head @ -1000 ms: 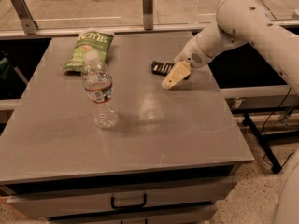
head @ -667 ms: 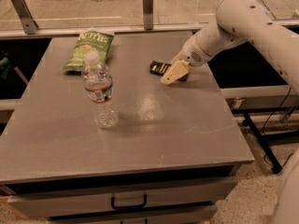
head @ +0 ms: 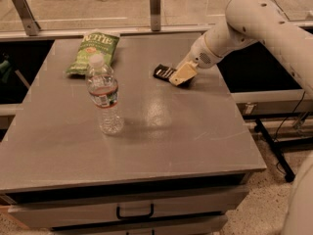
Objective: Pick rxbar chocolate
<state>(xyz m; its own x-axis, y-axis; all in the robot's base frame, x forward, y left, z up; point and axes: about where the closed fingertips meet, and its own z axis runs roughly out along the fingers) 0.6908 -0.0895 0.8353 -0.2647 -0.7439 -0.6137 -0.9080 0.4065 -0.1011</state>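
Since the earlier frame, the gripper (head: 179, 74) has been closed and raised slightly over the far right part of the table (head: 161, 146), and the rxbar chocolate (head: 163, 71) is still partly overlapped by its tan tip. The bar has barely been displaced, and the other things are seen where they were. The rxbar chocolate is found lying flat on the grey tabletop, with its left end exposed and its right end hidden beneath the gripper. The gripper is lowered to the table surface at the bar, reaching in from the right on the white arm (head: 254, 18), which is bent down from the upper right corner of the view. Whether the bar is clamped in the shut tool cannot be told, since the contact is hidden by the tool's own body. A water bottle (head: 104, 96) is stood upright on the left half of the table, well apart from the bar, with a white cap and a label around its middle. A green chip bag (head: 94, 50) is laid flat behind the bottle, near the far left corner, its near edge crossed by the bottle's cap in this view. A drawer with a dark handle (head: 134, 213) is set under the front edge of the table.
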